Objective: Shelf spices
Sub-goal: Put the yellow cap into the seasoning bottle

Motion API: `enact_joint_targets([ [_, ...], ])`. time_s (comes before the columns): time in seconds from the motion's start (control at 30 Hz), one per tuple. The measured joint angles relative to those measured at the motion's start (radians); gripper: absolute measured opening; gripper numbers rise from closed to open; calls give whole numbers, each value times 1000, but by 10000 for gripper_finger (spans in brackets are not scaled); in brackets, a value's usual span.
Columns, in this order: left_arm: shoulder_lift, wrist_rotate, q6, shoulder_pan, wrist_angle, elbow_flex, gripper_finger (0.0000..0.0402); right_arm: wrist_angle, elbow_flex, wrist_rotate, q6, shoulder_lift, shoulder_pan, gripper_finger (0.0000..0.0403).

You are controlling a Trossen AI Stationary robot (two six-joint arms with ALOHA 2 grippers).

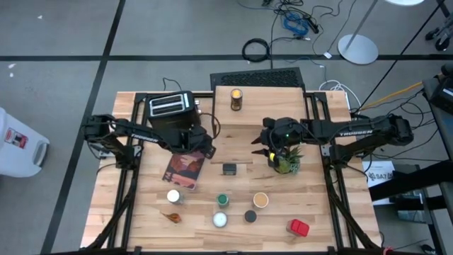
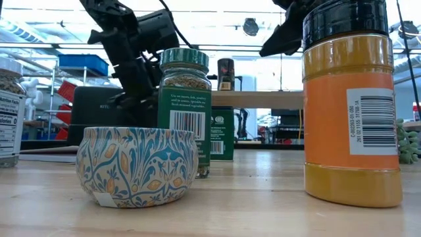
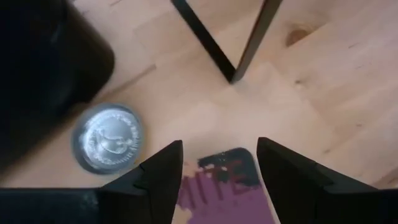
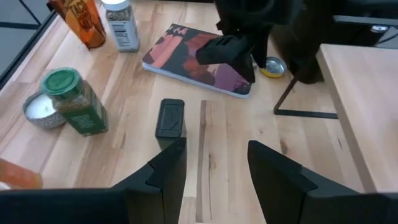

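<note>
Left gripper [image 1: 205,150]: positioned over the top edge of the book [image 1: 185,170], jaws open, holding nothing. Right gripper [image 1: 263,146]: beside the potted plant [image 1: 287,162], jaws open and empty. Shelf [image 1: 259,113]: table centre-rear, one jar [image 1: 236,99] at its 11 o'clock corner. Remaining spices [image 1: 221,201] stand on the table [image 1: 333,198] at 6 o'clock from the shelf.

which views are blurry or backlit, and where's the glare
Low view: bright windows backlight the arms into silhouettes; the patterned tin and orange jar loom large up close. Left wrist view: soft throughout, silver lid catching glare. High view: evenly lit.
</note>
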Motion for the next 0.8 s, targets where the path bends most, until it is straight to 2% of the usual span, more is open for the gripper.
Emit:
enact_joint_targets([
  [0.23,0,-29,-208,11,-66,1,215,-2,0,0,-21,0,24,157],
  [0.53,5,-103,-238,28,-80,1,215,-29,0,-1,-28,0,36,157],
  [0.8,23,-99,-237,72,-101,2,215,-32,0,-1,-24,0,45,157],
])
